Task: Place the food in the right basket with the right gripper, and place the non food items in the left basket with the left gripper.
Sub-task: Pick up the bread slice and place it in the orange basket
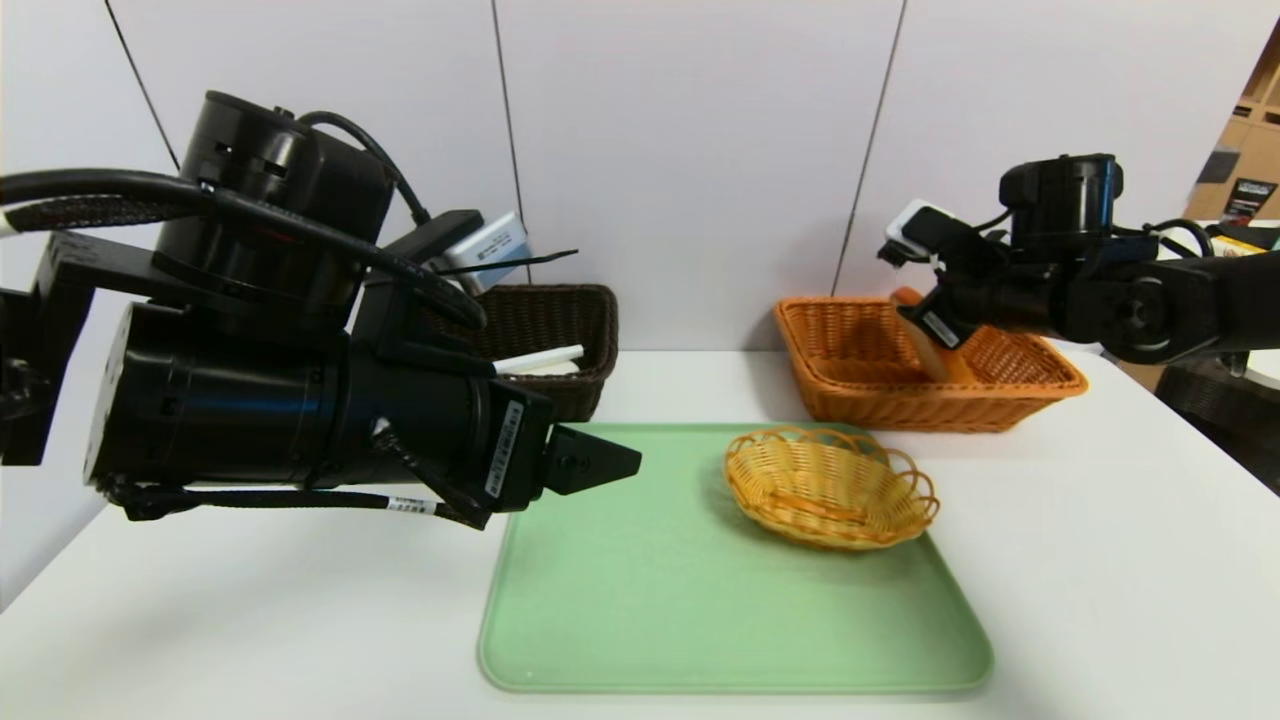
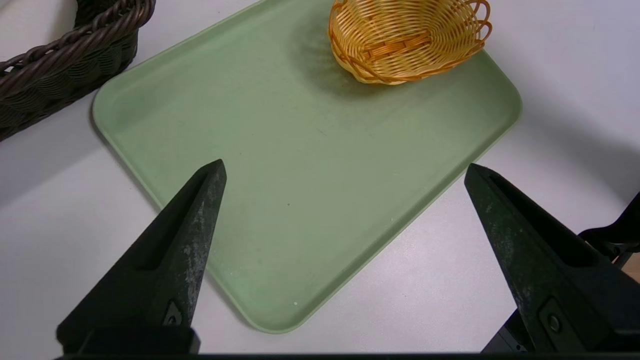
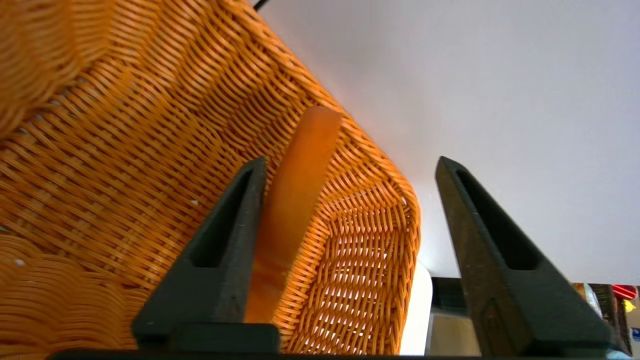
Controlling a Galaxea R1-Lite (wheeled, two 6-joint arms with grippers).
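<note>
The right claw [image 3: 350, 162] is over the orange wicker basket [image 1: 930, 410] on the robot's right, its fingers spread well apart. It has hold of nothing: the long orange-brown food item [image 3: 295, 200] lies in that basket, slanted, with one end up against the basket's wall near the rim. In the right wrist view, one finger overlaps the food item, and whether the two touch cannot be told.

The left claw [image 2: 345, 162] hangs above the near left part of the green tray [image 1: 700, 600], opened wide, with nothing between its fingers.

The dark brown basket [image 1: 600, 350] stands on the robot's left, behind the tray, partly hidden by the left arm. A white stick-like item [image 1: 540, 360] is in it, lying beside another pale thing that is too covered to make out.

On the tray, toward its far right corner, sits a small yellow wicker basket [image 1: 830, 495] with a looped rim; nothing is in it. The tray rests on the white surface [image 1: 1080, 600], in front of the two larger baskets.
</note>
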